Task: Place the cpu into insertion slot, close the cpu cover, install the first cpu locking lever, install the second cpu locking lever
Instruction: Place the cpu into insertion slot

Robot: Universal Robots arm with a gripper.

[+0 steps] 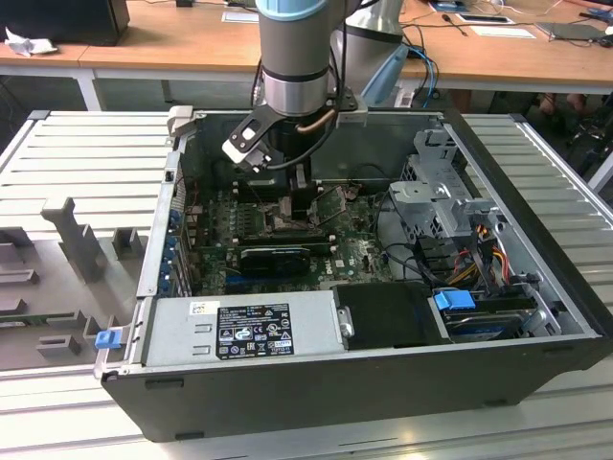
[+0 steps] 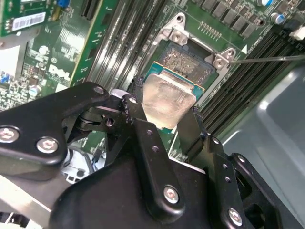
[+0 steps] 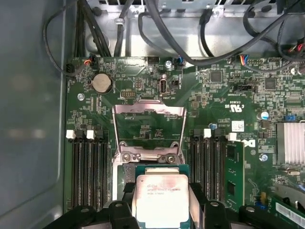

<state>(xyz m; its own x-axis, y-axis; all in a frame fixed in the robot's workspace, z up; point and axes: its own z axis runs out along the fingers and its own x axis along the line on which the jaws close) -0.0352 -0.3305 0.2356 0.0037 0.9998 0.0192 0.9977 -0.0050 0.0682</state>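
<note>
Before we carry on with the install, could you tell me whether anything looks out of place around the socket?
Nothing looks damaged or askew. The gripper holds the cpu at the insertion slot, the cpu cover flipped open. Only the cpu's metal top looks smeared.

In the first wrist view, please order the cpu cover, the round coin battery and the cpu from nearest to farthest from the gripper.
1. The cpu, held in the gripper.
2. The cpu cover, open, just beyond the cpu.
3. The round coin battery, farther on, past the cover.
</note>
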